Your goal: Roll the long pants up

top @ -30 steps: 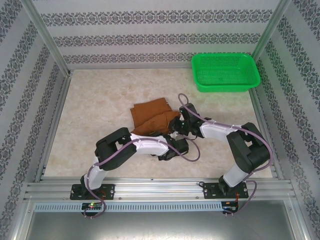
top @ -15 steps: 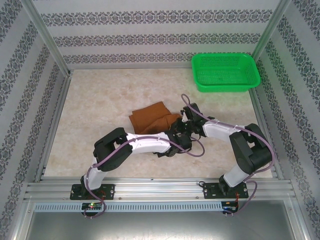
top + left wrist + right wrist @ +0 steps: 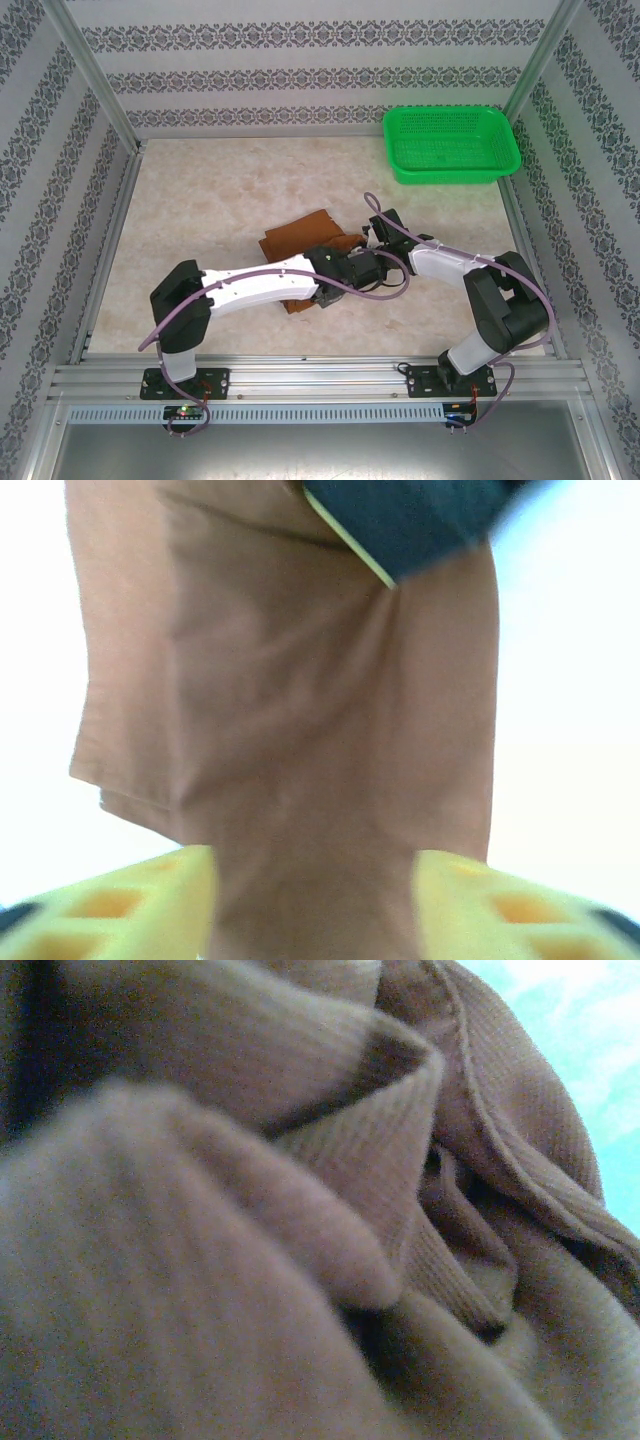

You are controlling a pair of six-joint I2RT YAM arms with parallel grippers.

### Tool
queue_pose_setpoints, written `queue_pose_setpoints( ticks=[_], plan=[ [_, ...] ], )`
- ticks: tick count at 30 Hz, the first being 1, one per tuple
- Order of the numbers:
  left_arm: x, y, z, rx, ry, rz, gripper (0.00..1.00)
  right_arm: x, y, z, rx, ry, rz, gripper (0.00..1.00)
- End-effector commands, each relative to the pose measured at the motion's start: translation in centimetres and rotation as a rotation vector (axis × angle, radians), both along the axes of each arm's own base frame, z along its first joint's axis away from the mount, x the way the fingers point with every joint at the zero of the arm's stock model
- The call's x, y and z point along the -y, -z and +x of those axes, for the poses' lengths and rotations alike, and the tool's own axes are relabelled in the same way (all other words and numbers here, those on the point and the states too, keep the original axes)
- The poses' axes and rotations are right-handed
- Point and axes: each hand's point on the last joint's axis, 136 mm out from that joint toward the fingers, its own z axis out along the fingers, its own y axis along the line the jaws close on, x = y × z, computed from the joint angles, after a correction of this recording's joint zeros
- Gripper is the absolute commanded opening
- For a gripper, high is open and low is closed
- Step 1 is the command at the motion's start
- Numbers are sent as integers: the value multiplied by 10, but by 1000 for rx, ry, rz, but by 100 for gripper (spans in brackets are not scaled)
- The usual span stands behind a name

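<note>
At the centre of the top view, the rust-brown soft-fabric long pants [image 3: 298, 238] were seen as a compact folded bundle on the pale marbled worktop [image 3: 200, 200]. They lay well apart from the green perforated plastic basket [image 3: 452, 172] at the upper right of the frame. The bundle was wider than it was deep, and its long axis ran from centre-left to centre-right with a slight tilt.

The right gripper [image 3: 368, 238] was placed at the bundle's right-hand end. Ribbed brown folds were pressed close against the lens in its wrist view, and its fingers could not be made out there. From the creases drawn towards it in the left wrist view, it was judged to be closed on a fold of the cloth.

The left gripper [image 3: 315, 885] was found at the lower edge of the bundle. Its yellow fingers [image 3: 130, 900] were parted at the bottom corners of the left wrist view, and nothing was pinched between them. A band of cloth was seen in the gap, running up the frame from there. Whether the fingers touched it could not be told.

The pants were thus judged to lie straight ahead of the left gripper, along its line of sight. A fresh hold on the lower end was judged to be what rolling called for next.
</note>
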Motion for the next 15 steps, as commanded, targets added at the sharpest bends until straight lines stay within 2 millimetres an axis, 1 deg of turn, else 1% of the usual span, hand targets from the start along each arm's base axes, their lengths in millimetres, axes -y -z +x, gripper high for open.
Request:
queue_pose_setpoints(
  ticks=[1,8,11,13,15],
  plan=[
    [-13,-9,5,34,-30,12,0,22,39,-42,-176,-12,-132,0],
    [-37,12,8,-2,-99,65,0,21,43,-41,-191,-7,-136,0],
    [-63,25,13,-64,-212,57,0,20,45,-40,-198,-10,-139,0],
    [-83,42,17,-151,-315,22,0,19,47,-39,-206,-11,-138,0],
    [-104,66,19,-271,-442,-22,0,18,49,-38,-215,-13,-138,0]
  ],
)
